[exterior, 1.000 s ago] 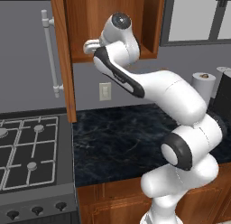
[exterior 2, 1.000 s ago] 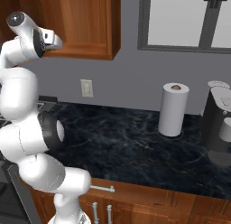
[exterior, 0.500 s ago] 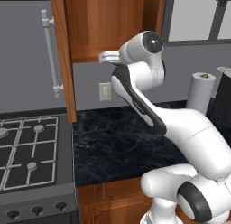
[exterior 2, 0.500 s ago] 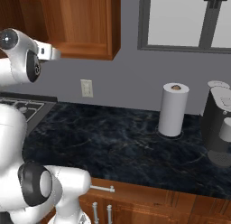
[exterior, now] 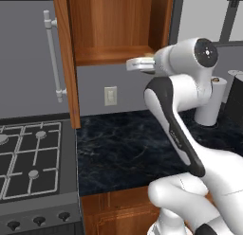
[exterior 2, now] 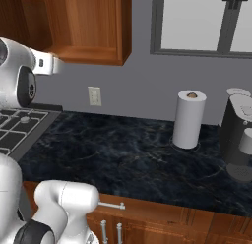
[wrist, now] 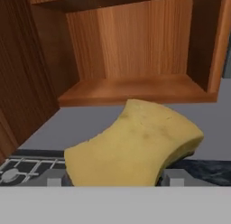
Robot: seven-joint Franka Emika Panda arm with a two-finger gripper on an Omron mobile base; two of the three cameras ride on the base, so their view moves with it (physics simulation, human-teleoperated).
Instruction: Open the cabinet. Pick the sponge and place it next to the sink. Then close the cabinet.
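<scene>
The yellow sponge (wrist: 135, 146) sits between the fingertips of my gripper (wrist: 113, 180), which is shut on it. In the left base view the gripper (exterior: 135, 64) hangs just in front of the lower shelf of the cabinet (exterior: 118, 25). The cabinet's door (exterior: 64, 58) stands swung open to the left, with its long silver bar handle (exterior: 52, 54) facing the stove side. From the right base view the gripper (exterior 2: 47, 63) is level with the underside of the cabinet (exterior 2: 83, 26). The bare shelf (wrist: 135, 90) lies beyond the sponge. The sink is out of view.
A dark marble counter (exterior 2: 123, 154) runs below the cabinet. A gas stove (exterior: 28, 158) lies at its left end. A paper towel roll (exterior 2: 189, 120) and a dark coffee machine (exterior 2: 238, 139) stand at the right. A wall outlet (exterior: 110, 95) is under the cabinet.
The hand has drawn back to the right and slightly down, out of the cabinet, with the sponge in it. The arm's upper joints have swung around. The door has stayed open.
</scene>
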